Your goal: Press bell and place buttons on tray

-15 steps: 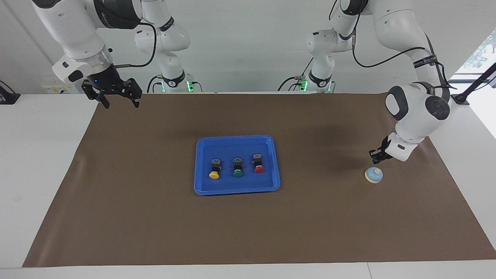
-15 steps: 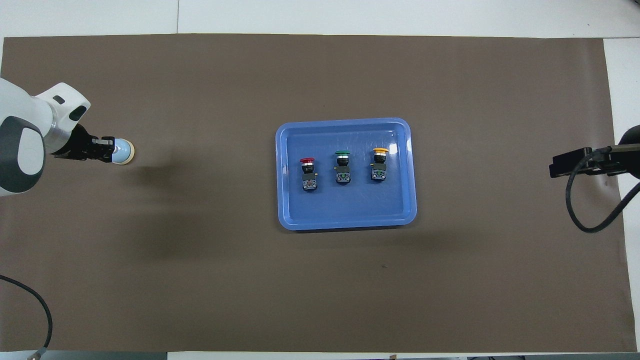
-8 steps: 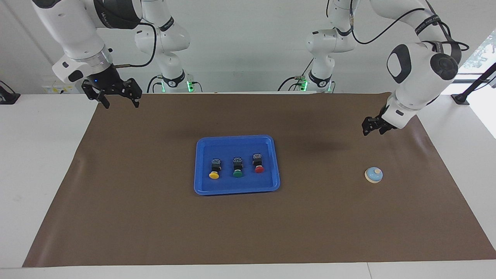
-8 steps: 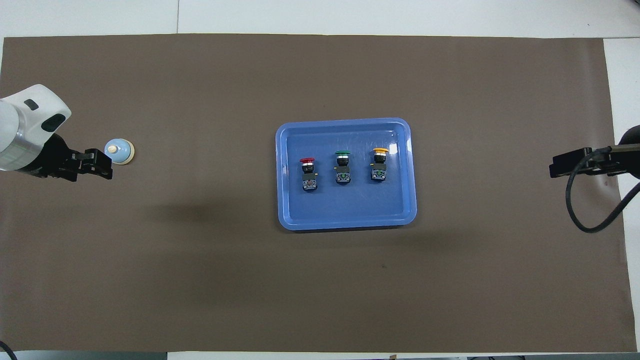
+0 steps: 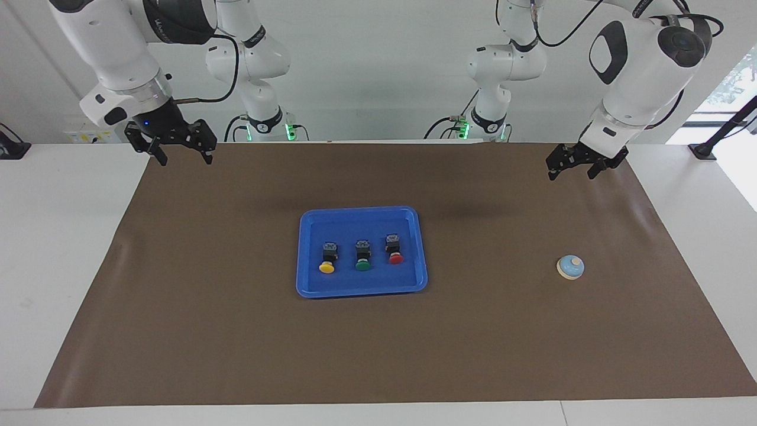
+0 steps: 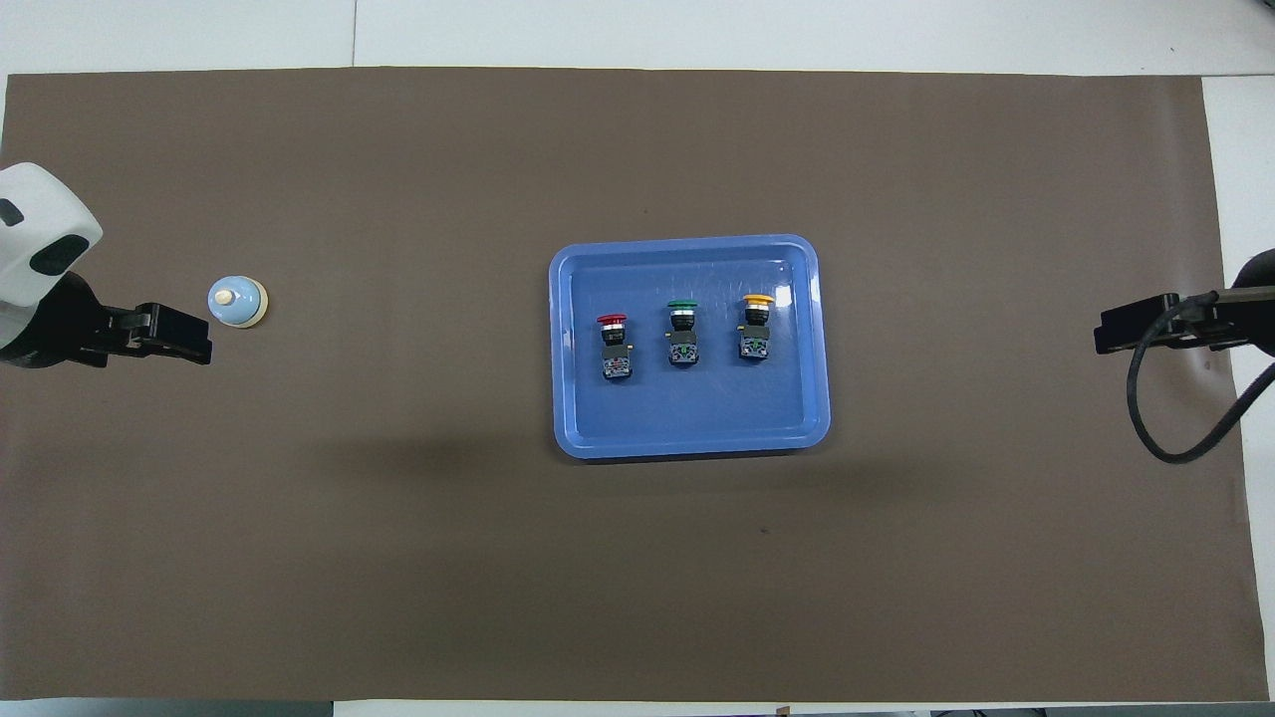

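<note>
Right pincer (image 5: pixel 174 155) hung jaws wide over the brown mat's (image 5: pixel 236 331) edge at the right arm's end of the desk, empty. Bright blue rectangular plastic tray (image 5: pixel 307 284) lay mid-mat, carrying the yellow-capped button (image 5: pixel 326 267), green-capped button (image 5: pixel 362 265) and red-capped button (image 5: pixel 395 258) in a row. Light blue domed desk bell (image 5: pixel 571 267) stood toward the left arm's end. Left pincer (image 5: pixel 575 168) hung above the mat, jaws wide, empty, well apart from the bell.

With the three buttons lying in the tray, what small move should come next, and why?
Probably none beyond parking: let the left pincer finish drawing up to rest. The yellow, green and red buttons lie in the tray, the bell stands free, and the right pincer waits empty.
</note>
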{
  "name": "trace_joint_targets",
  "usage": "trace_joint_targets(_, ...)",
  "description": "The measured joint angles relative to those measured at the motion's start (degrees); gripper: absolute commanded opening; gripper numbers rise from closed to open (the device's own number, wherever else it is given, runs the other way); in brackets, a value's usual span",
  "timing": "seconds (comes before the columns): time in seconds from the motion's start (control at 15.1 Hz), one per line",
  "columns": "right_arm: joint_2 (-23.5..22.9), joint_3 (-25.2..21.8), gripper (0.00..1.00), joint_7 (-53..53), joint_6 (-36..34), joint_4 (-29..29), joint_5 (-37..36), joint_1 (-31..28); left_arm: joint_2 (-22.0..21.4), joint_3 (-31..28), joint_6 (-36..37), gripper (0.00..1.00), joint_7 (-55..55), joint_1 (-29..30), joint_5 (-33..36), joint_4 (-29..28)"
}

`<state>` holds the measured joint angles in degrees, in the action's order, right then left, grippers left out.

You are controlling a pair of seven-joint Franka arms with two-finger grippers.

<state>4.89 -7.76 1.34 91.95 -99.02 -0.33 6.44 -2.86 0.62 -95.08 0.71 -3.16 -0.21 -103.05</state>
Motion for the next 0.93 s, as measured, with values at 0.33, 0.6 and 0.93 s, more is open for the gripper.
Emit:
trace_joint_targets(0.33, 0.0, 0.0, 1.0, 0.0, 0.0, 0.0, 0.0, 0.0, 0.4, 0.0, 2.3, 1.0, 0.0, -0.1, 0.0, 2.6)
trace_joint_targets(0.6, 0.0, 0.0, 1.0, 0.0, 0.0, 0.0, 0.0, 0.0, 0.9, 0.9, 4.1, 1.0, -0.2, -0.4, 0.1, 5.4)
trace_joint_targets(0.93, 0.0, 0.0, 1.0, 0.0, 0.0, 0.0, 0.0, 0.0, 1.0, 1.3, 4.8, 1.0, -0.2, -0.7, 0.2, 6.5)
